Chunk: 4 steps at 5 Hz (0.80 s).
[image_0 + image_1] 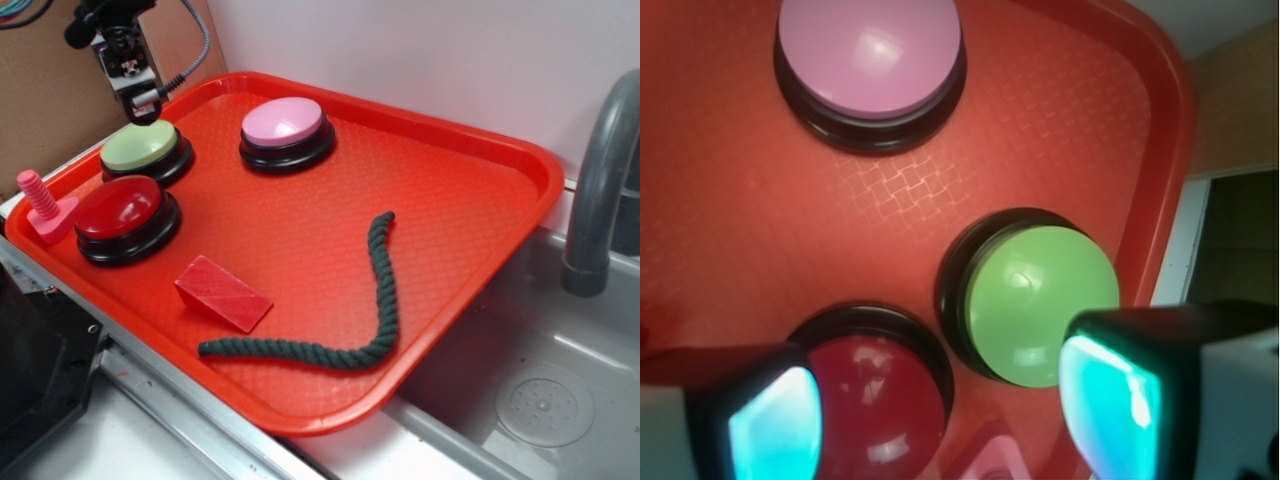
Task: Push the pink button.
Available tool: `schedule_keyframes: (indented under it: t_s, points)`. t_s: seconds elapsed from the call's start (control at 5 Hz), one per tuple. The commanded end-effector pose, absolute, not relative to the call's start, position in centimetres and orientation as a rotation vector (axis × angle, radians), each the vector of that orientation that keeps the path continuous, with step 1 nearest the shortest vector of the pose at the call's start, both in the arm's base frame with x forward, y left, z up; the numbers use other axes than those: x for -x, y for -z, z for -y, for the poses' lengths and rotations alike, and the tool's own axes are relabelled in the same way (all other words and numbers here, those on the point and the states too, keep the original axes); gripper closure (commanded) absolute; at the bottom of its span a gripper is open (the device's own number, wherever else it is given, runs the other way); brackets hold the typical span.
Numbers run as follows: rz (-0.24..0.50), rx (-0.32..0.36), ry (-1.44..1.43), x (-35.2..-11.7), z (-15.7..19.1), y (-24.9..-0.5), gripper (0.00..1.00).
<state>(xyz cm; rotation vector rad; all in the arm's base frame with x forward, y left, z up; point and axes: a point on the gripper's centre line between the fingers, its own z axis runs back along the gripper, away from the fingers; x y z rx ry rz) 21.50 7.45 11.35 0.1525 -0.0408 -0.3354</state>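
Note:
The pink button (pixel 284 124) (pixel 870 58), a pale pink dome on a black round base, sits at the back middle of the red tray (pixel 470 200). My gripper (pixel 145 104) hangs above the tray's back left corner, just over the far edge of the green-topped button (pixel 146 150), well left of the pink one. In the wrist view the gripper (pixel 945 420) is open: its two fingertips (pixel 1110 405) stand far apart with nothing between them, the green button (pixel 1040 303) and the red button (pixel 875 405) showing below.
A red-topped button (pixel 122 212) sits at the tray's left. A pink threaded bolt toy (pixel 43 206) stands on the left rim. A red wedge block (pixel 222 293) and a dark green rope (pixel 350 320) lie toward the front. A sink (pixel 540 380) and grey faucet (pixel 600 190) are at the right.

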Motion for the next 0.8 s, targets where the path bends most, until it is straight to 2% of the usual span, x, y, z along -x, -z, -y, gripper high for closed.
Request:
schedule_keyframes:
  t_s: [0.0, 0.2, 0.4, 0.6]
  points:
    - [0.118, -0.167, 0.419, -27.1, -6.8, -12.3, 0.0]
    - [0.161, -0.153, 0.324, -29.9, -4.5, -11.5, 0.0]
    - [0.135, -0.117, 0.273, -31.7, -4.3, -10.7, 0.0]
    - [0.115, -0.089, 0.196, -32.0, -3.5, -10.1, 0.0]
